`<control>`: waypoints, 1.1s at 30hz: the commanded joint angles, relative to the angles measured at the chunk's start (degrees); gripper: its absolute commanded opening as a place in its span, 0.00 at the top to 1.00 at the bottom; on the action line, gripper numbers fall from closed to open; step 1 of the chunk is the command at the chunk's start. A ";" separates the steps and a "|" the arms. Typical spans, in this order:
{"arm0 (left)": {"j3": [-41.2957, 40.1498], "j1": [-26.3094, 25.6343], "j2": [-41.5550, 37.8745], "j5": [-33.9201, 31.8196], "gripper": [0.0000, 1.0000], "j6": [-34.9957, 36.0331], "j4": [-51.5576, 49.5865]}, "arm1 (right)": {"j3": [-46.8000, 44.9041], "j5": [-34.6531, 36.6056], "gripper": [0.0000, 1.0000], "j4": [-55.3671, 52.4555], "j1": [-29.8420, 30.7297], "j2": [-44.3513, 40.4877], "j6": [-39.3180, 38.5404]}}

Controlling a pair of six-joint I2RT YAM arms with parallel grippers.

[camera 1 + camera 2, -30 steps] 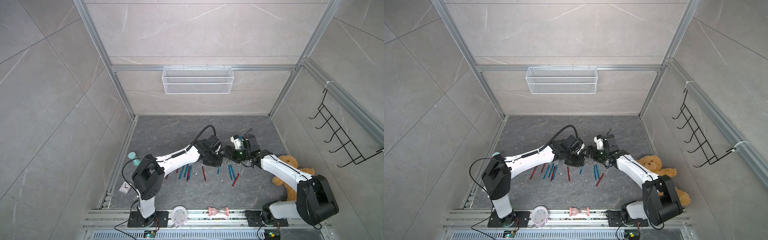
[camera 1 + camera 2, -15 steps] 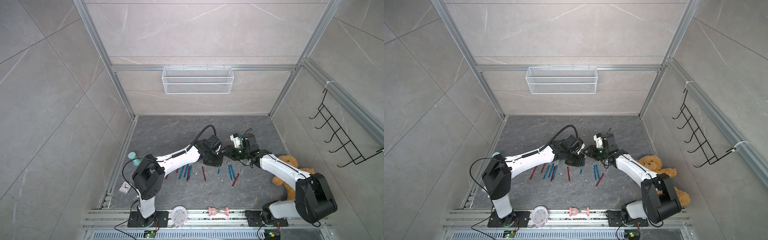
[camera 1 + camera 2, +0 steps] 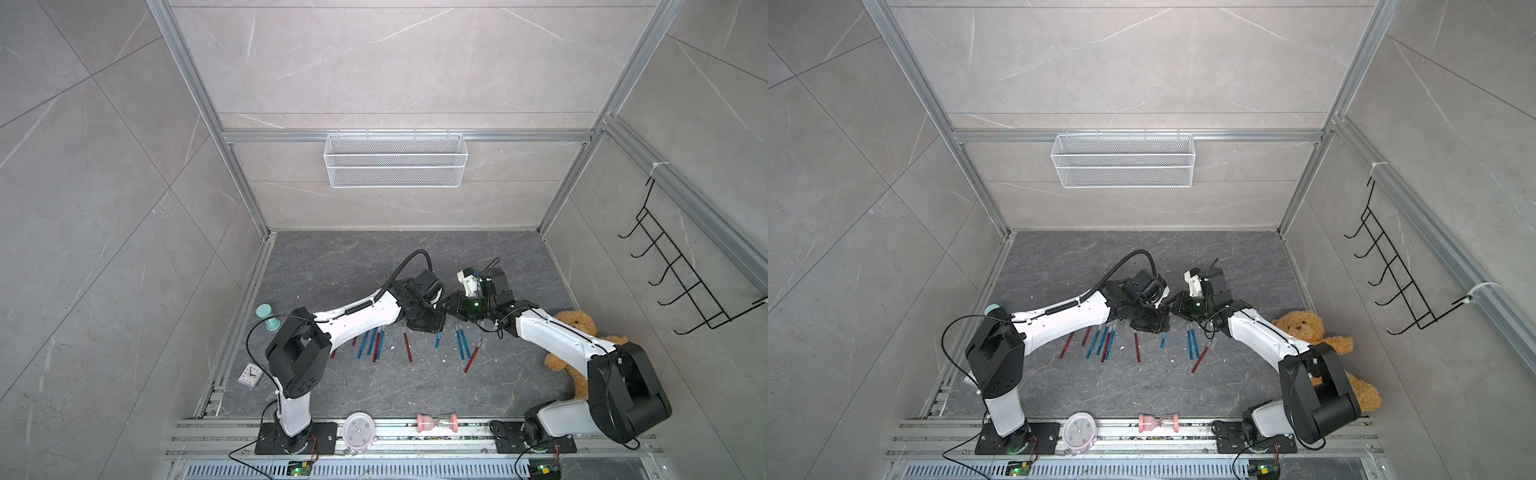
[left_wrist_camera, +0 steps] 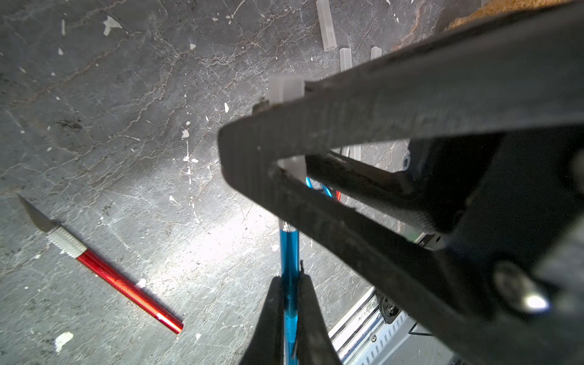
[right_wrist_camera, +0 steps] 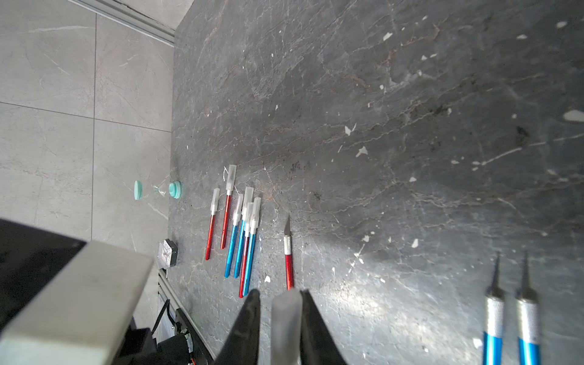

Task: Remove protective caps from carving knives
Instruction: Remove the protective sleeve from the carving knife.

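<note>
Grey stone tabletop (image 3: 332, 270), cap-pull step underway: left gripper (image 4: 289, 281) pinched blue carving knife (image 4: 289, 252) by its handle, right gripper (image 5: 279, 297) jaws bracketed its protective cap (image 5: 286, 322), firm pinch unclear; next probably needed full squeeze, then straight pull along the knife.

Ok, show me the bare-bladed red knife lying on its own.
The red knife lies mid-table in both top views, between the capped bundle to the left and two blue knives to the right.
</note>
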 commanded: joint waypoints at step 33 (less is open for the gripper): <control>-1.34 -0.10 -2.64 0.77 1.00 1.17 -0.82 | -0.22 6.19 1.00 2.59 0.17 -0.48 3.07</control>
